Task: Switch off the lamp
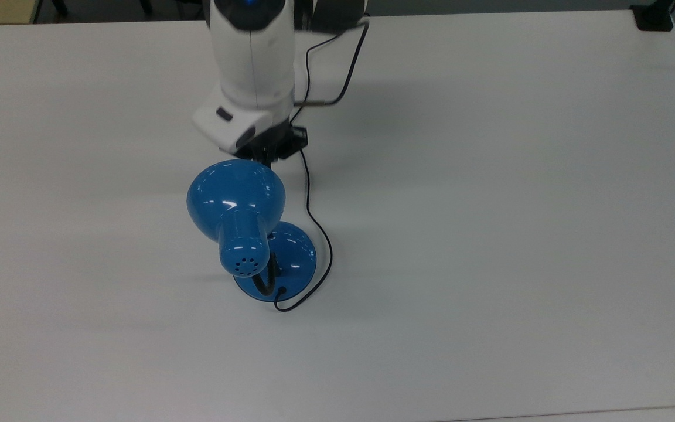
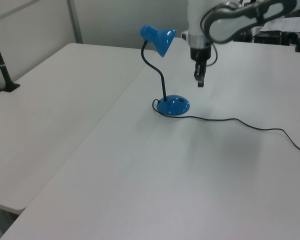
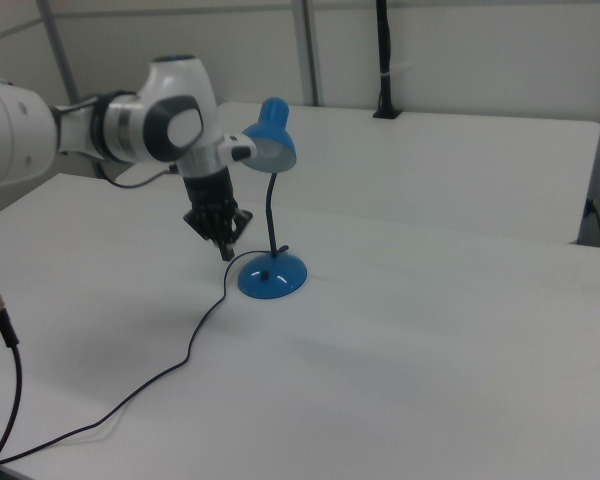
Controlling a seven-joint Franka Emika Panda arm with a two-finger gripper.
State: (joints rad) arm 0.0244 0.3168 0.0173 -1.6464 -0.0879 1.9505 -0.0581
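Observation:
The lamp stands upright on the white table (image 1: 490,234), with its blue shade (image 1: 235,196) over a round blue base (image 1: 296,252). In the left view the shade (image 2: 159,39) sits on a curved black neck above the base (image 2: 173,105). I see no glow on the table under the shade. My gripper (image 2: 200,81) hangs in the air above and to the left view's right of the base, apart from it, fingers shut and holding nothing. In the right view the gripper (image 3: 226,250) is to the right view's left of the base (image 3: 272,275).
The lamp's thin black cord (image 2: 240,121) trails across the table toward the arm; in the right view the cord (image 3: 180,360) runs to the lower left. A black clamped post (image 2: 2,65) stands at the left view's far left edge. A seam divides two tabletops.

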